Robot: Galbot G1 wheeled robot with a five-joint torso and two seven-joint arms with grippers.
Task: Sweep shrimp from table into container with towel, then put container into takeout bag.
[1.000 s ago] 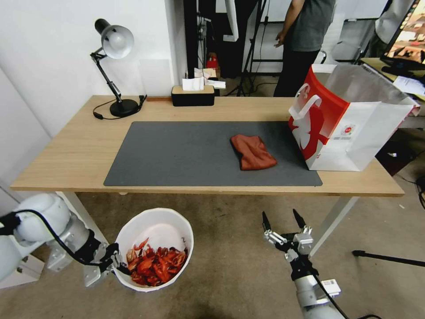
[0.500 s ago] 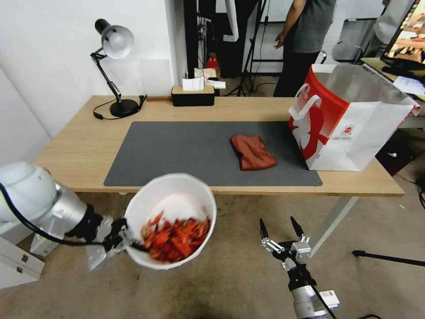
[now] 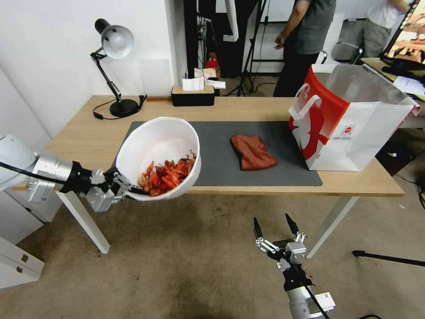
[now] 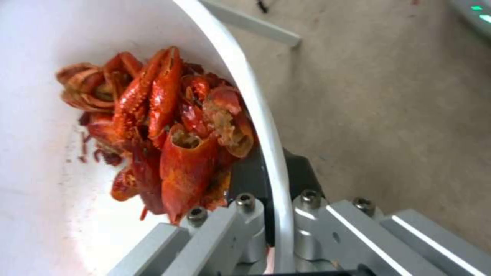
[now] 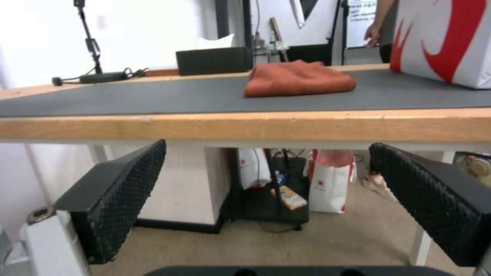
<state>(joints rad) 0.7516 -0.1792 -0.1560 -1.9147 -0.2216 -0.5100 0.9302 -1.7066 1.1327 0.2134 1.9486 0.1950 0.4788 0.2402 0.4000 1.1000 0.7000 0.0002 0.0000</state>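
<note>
Since 1 s ago the left gripper (image 3: 127, 189) has lifted the container (image 3: 155, 141) from just below table height to above it, so it now overlaps the near edge of the table (image 3: 79, 146) and the left end of the grey mat (image 3: 221, 173) in head view. L gripper is clamped on the container's rim: wrist view shows one finger inside the wall, the other outside, the thin white rim (image 4: 261, 126) pinched between them. Bowl hangs out ahead of the gripper, tilted with its mouth facing up and toward the robot. Shrimp (image 3: 166, 176) lie heaped in the low part of the bowl, right by the gripped rim, i.e. just beyond the fingertips; in wrist view the shrimp (image 4: 163, 130) pile sits against the inner wall next to the inside finger.

Right gripper (image 3: 273, 223) is held in front of the table, at about tabletop height, jaws wide apart, holding nothing, fingers (image 5: 122, 184) pointing toward the table. Towel (image 3: 253, 152) lies folded on the mat, ahead of the R gripper, well apart from the L one. Takeout bag (image 3: 349, 128) stands upright on the table's right end, just beyond the towel, top open, far to the right of the held container
</note>
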